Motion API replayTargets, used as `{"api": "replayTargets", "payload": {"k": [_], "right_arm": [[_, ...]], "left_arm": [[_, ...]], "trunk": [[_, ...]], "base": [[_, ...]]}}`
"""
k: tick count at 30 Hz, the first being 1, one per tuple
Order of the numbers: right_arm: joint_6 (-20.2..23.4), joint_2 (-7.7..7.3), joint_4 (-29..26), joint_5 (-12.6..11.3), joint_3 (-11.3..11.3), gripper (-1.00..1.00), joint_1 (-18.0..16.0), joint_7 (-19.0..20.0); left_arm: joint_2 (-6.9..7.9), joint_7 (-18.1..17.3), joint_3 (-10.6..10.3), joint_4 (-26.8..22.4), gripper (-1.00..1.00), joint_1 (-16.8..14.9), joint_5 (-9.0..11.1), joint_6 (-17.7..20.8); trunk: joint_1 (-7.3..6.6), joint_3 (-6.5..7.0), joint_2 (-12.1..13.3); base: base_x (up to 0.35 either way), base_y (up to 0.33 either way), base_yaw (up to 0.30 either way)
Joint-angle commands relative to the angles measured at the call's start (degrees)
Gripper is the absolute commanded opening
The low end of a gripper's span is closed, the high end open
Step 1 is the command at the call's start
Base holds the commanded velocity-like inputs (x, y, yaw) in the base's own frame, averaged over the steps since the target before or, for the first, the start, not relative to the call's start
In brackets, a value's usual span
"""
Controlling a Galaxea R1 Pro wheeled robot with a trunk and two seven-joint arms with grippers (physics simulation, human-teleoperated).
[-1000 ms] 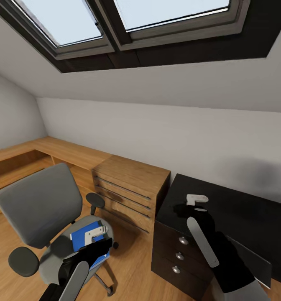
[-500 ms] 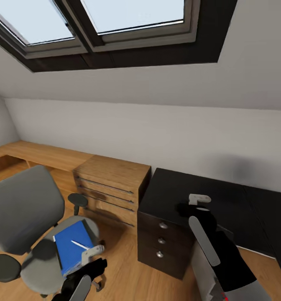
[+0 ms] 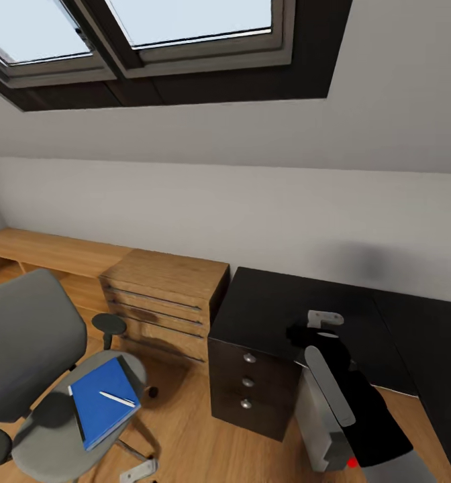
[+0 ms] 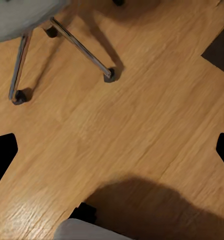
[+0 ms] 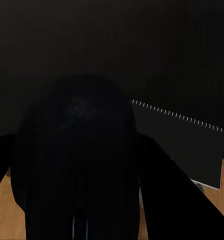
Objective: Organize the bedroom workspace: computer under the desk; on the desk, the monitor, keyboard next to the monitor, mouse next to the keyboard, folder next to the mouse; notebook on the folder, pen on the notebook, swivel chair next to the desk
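Note:
The grey swivel chair point(image 3: 24, 342) stands at the left, and a blue folder point(image 3: 105, 401) lies on its seat with a white pen point(image 3: 116, 399) on top. To the right is the black desk point(image 3: 279, 302), with the grey computer tower point(image 3: 319, 422) on the floor beneath it. My right gripper point(image 3: 323, 316) hangs over the desk's near part. In the right wrist view it is shut on a black rounded thing, apparently the mouse point(image 5: 77, 130), above a dark spiral notebook point(image 5: 182, 145) on the desk. My left gripper point(image 4: 113, 152) is open and low over the wood floor near the chair's legs point(image 4: 82, 47).
A wooden drawer unit point(image 3: 165, 295) stands against the wall between chair and desk, and a low wooden shelf point(image 3: 44, 248) runs to its left. The desk has a three-drawer front point(image 3: 247, 382). Skylights point(image 3: 185, 20) sit in the sloped ceiling above.
The head view has swung right, shifting the whole picture left. My left arm dropped away from the chair seat, uncovering the folder and pen. The right arm keeps its pose.

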Motion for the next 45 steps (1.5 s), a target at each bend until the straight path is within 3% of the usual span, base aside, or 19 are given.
{"api": "replayTargets", "payload": {"k": [1,5,9,14,20,24,27,32,45], "right_arm": [[0.0,0.00,0.0,-0.7,0.0,-1.00,0.1,-0.5],[-0.1,-0.04,0.0,-0.7,-0.5,-1.00,0.1,-0.4],[0.0,-0.07,0.1,-0.8,-1.9,-1.00,0.1,-0.4],[0.0,-0.20,0.7,-0.8,-3.0,-1.00,0.1,-0.2],[0.0,-0.32,2.4,-0.8,-6.0,-1.00,0.1,1.1],[-0.1,-0.33,5.6,-0.6,-10.3,-1.00,0.1,4.5],[-0.1,-0.37,7.0,-0.6,-11.9,-1.00,0.1,5.3],[-4.2,-0.57,12.8,-0.2,-12.6,-1.00,0.0,5.7],[-5.3,-1.47,13.6,-0.1,-12.5,-1.00,0.0,5.6]], "left_arm": [[0.12,-1.6,-0.7,0.8,1.00,0.0,0.6,-4.5],[-0.02,-2.0,-0.8,2.1,1.00,0.0,0.5,-5.4],[-0.06,-2.0,-3.0,2.9,1.00,0.0,0.5,-5.6],[0.05,-2.0,-3.6,2.9,1.00,0.0,0.5,-5.6],[0.13,-2.0,-3.5,3.0,1.00,0.0,0.6,-5.6],[0.07,-2.0,-3.6,3.0,1.00,0.0,0.5,-5.7],[0.08,-2.0,-3.6,3.0,1.00,0.0,0.5,-5.7],[0.13,-2.1,-3.6,3.0,1.00,0.0,0.5,-5.7],[0.05,-2.0,-3.6,3.0,1.00,0.0,0.6,-5.7]], "trunk": [[0.01,-0.07,-0.1],[0.01,0.02,-0.1],[0.01,0.15,-0.1],[0.01,0.31,-0.1],[0.01,0.50,-0.1],[0.01,0.63,-0.1],[0.01,0.73,-0.1],[0.01,0.88,-0.1],[0.01,1.25,-0.1]], "base": [[0.000,0.000,-0.190],[0.000,0.000,-0.243],[0.000,0.000,-0.271],[0.000,0.000,-0.274],[0.000,0.000,-0.275],[0.000,0.000,-0.275],[0.000,0.000,-0.275],[0.000,0.000,-0.277],[0.000,0.000,-0.281]]}}
